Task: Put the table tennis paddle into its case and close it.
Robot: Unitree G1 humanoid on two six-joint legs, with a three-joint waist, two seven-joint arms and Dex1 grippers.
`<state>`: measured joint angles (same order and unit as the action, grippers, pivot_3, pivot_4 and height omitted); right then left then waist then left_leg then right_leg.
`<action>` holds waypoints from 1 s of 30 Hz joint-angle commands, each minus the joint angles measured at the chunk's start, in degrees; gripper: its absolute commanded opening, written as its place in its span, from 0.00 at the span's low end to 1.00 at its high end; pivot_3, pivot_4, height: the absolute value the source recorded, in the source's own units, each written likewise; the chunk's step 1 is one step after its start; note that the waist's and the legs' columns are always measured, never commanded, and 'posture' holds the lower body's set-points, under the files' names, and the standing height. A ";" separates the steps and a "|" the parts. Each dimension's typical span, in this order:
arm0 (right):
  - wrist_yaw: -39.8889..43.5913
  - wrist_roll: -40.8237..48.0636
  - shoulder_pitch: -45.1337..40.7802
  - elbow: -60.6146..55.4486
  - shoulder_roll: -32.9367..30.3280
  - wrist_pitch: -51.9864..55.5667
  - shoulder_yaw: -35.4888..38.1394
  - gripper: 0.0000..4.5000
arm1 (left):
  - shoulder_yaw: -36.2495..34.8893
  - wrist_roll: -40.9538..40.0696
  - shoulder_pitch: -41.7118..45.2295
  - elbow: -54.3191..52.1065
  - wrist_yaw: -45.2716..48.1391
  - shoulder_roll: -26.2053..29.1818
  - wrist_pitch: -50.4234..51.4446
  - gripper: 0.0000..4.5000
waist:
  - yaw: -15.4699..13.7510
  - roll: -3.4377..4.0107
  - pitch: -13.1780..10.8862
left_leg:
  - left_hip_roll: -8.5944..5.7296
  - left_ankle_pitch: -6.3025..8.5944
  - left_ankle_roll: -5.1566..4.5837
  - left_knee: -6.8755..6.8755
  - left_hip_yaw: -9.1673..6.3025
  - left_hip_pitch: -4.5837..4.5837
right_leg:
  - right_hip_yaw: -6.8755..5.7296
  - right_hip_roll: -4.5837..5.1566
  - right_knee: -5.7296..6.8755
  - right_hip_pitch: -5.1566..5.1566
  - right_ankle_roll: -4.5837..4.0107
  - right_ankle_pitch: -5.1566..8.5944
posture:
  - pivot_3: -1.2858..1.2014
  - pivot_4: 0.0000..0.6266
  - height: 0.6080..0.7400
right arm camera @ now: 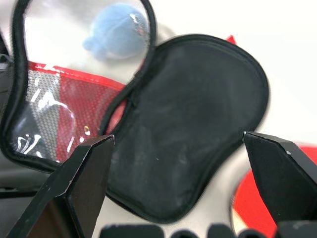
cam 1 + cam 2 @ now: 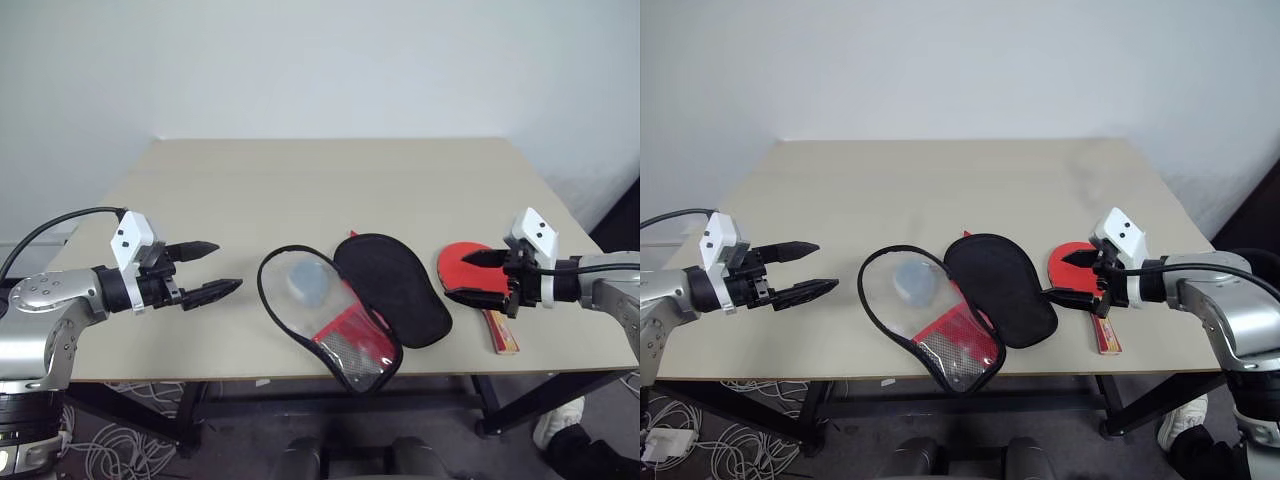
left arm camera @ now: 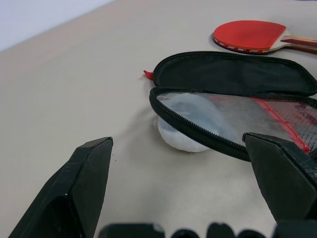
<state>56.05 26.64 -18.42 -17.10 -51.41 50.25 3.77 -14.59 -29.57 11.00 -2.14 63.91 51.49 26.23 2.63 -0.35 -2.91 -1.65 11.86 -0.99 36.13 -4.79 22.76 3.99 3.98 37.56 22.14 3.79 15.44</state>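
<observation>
**Clerk:** Item one, right gripper [image 2: 492, 276]: fingers spread wide, both above the red face of the table tennis paddle [image 2: 464, 270], holding nothing. Neither finger touched the rubber.

**Checker:** And the other?

**Clerk:** Item two, left gripper [image 2: 208, 268]: fingers likewise wide apart and empty, hanging over bare table [image 2: 300, 180] near its left front, just left of the case [image 2: 350, 300].

**Checker:** Location of the paddle?

**Clerk:** Flat on the table near the right front edge, red face up, handle pointing toward the front edge, just beside the case's black half.

**Checker:** Condition of the case?

**Clerk:** Unzipped and laid open in two halves at the front centre: the black fabric half on the right, the see-through half with red and mesh on the left. A small pale blue soft object [image 2: 306, 281] showed through the clear part, apparently lying under it.

**Checker:** Step in hand?

**Clerk:** By my reckoning, the first: taking up the paddle. Nothing was yet inside the case.

**Checker:** Requirement for the next move?

**Clerk:** Likely lowering the right fingers and closing them on the paddle, firmly enough to lift it clear, then carrying it left over the open case.
</observation>
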 commanded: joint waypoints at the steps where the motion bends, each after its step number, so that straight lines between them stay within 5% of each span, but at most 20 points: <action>1: -5.10 -0.36 0.95 -2.79 -0.97 4.32 3.02 1.00 | 0.10 0.68 2.57 0.92 0.32 0.29 -1.55 0.99 | -0.02 -0.03 -0.02 | 0.00 0.00 0.00 0.00 0.01 0.00 | 0.00 0.00 0.00 0.00 0.00 0.00 | 0.52 0.00 0.96; 15: -28.80 -5.84 2.26 -1.32 9.52 21.08 1.99 1.00 | 0.92 1.29 3.56 2.40 0.99 0.93 -1.94 0.99 | 0.01 -0.09 -0.02 | 0.02 -0.01 -0.01 0.02 0.10 0.02 | 0.07 -0.03 0.03 0.00 -0.21 -0.13 | 0.52 0.00 0.96; 30: -37.07 -9.81 5.45 2.62 13.44 22.09 4.43 1.00 | 0.75 1.81 4.31 2.89 1.12 0.99 -2.15 0.99 | 0.02 -0.12 -0.02 | 0.08 0.00 -0.05 0.02 0.65 0.00 | 0.15 -0.08 0.04 -0.06 -0.09 -0.07 | 0.52 0.00 0.96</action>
<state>20.15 17.79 -12.65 -13.82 -38.22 72.13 6.10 -12.64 -27.81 13.88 1.35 64.94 51.52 25.08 2.65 -0.48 -2.93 -1.56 11.86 -1.04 36.15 -4.14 22.75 4.15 3.88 37.61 22.08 3.70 15.37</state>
